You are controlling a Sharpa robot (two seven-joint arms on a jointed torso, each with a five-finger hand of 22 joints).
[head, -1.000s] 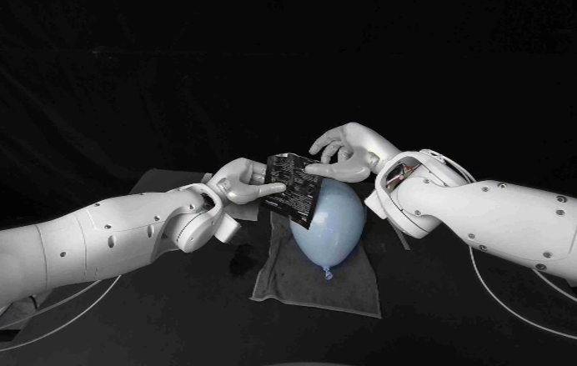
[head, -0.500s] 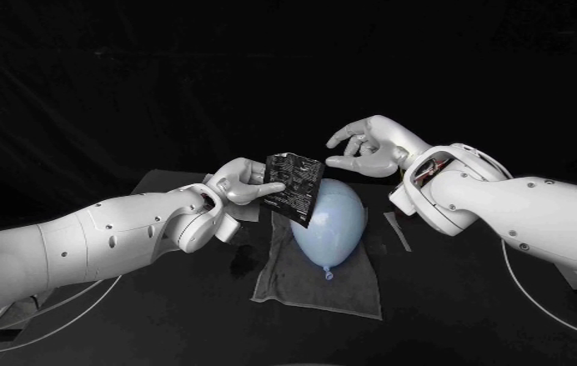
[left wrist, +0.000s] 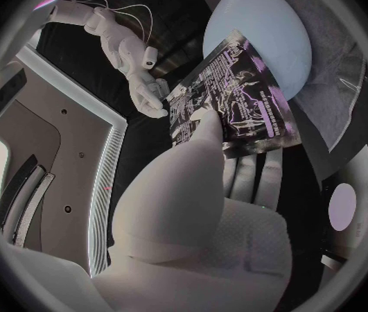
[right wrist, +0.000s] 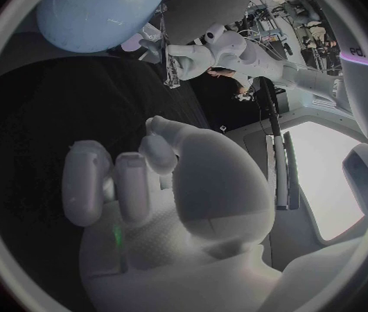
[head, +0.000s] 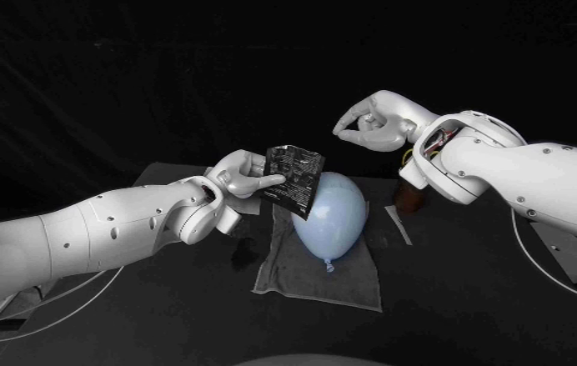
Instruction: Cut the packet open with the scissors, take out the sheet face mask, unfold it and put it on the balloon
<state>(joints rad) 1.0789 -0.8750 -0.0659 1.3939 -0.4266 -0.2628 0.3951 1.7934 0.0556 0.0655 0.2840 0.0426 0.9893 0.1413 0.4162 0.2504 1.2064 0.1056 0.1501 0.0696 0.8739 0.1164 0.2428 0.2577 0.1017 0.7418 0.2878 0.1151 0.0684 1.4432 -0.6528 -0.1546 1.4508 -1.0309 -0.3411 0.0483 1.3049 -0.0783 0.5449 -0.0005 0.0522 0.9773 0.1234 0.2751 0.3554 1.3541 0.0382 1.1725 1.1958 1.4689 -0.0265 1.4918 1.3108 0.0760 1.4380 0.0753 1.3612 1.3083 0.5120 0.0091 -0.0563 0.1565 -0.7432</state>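
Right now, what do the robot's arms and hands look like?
The left arm and right arm are rounded white shells with dark dots. The left hand and right hand are silvery, with rounded fingers. Thin white cables loop beneath the arms.

A: What do the arms look like?
B: The left arm [head: 108, 233] and the right arm [head: 517, 174] both have smooth, rounded white shells dotted with small dark screws [head: 529, 212].
A: And the hands?
B: The left hand [head: 241, 178] and the right hand [head: 373, 122] are pale silver and many-fingered. Thin white cables [head: 84, 295] trail beneath the arms, and coloured wiring [head: 435, 142] shows at the right wrist.
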